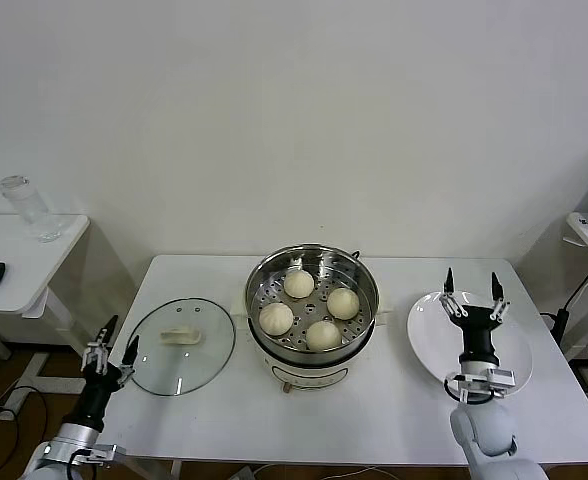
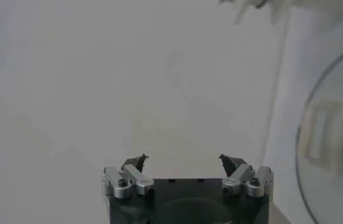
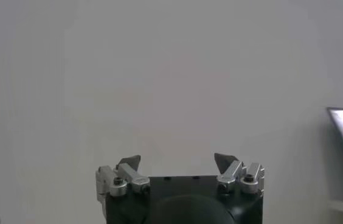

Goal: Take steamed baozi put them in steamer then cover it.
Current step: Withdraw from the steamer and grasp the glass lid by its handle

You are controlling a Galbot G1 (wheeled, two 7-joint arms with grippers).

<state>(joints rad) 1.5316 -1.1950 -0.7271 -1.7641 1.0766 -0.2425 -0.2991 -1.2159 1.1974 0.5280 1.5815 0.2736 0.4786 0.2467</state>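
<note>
We are holding our left gripper [image 1: 113,343] and right gripper [image 1: 471,285] wide open and empty at the table's [image 1: 394,405] left and right edges while four steamed baozi [image 1: 310,305] are sitting in the uncovered steamer [image 1: 312,268].

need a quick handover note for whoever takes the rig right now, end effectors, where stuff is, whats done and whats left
Left end effector: open, empty, off the table's left edge beside the lid.
Right end effector: open, empty, over the plate.
Baozi: all four sit on the tray inside the steamer, mid-table.
Plate: bare, right of the steamer.
Lid: flat on the table, left of the steamer, handle up.
Done: baozi loaded.
Left: pick up the lid and cover the steamer; the left arm looks nearest.
</note>
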